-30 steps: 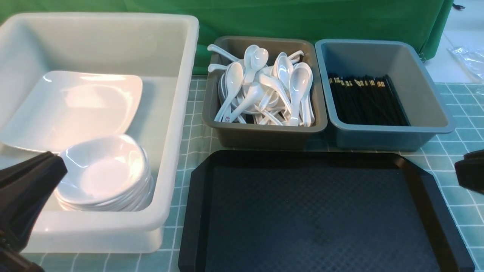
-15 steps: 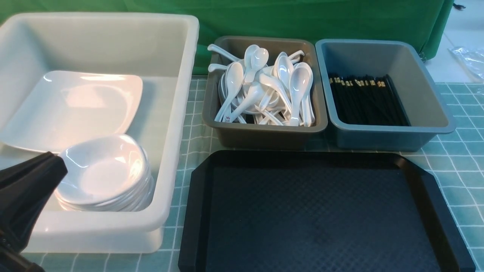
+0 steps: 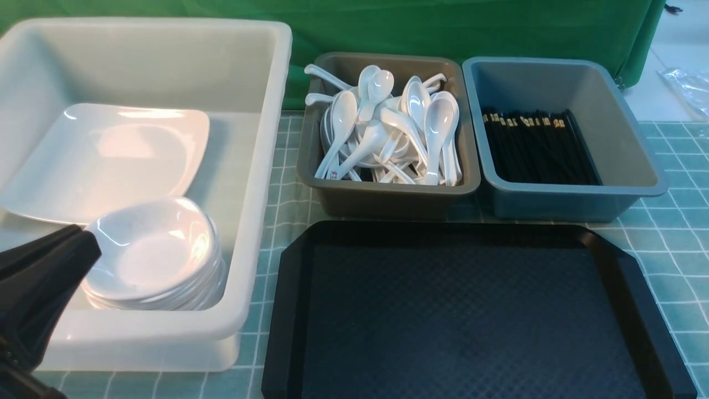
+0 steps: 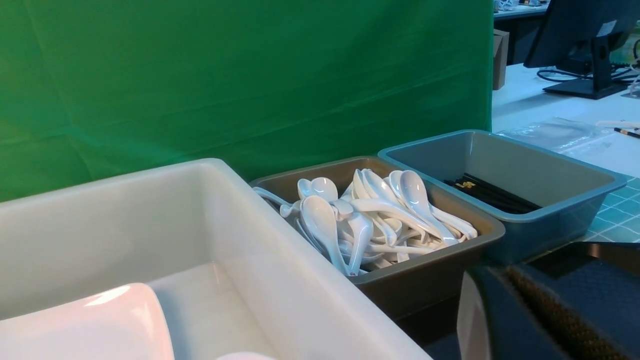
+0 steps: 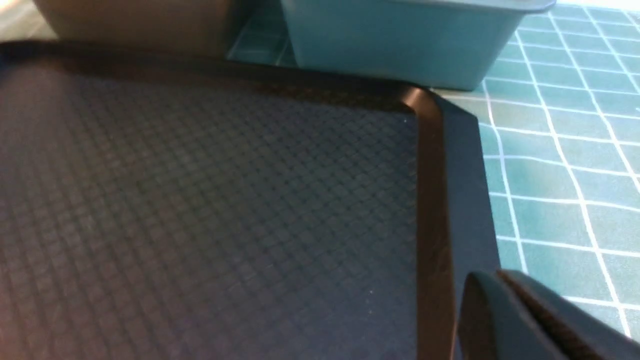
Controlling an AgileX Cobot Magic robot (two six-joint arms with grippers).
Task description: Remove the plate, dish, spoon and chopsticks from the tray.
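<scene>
grippers both closed, empty: left gripper (image 3: 83,244), right gripper (image 5: 495,287).

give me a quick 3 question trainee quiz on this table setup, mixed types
1. True or false: the black tray has tableware lying on its floor.
2. Multiple choice: the chopsticks lie in which container? A) the white tub B) the brown-grey bin C) the blue-grey bin
3. Fill in: inside the white tub, the stack of small dishes sits nearer the robot than the large ____.

Key
1. False. The tray floor shows only its textured surface.
2. C. They lie in the blue-grey bin; the brown-grey bin holds the spoons.
3. plate.
</scene>
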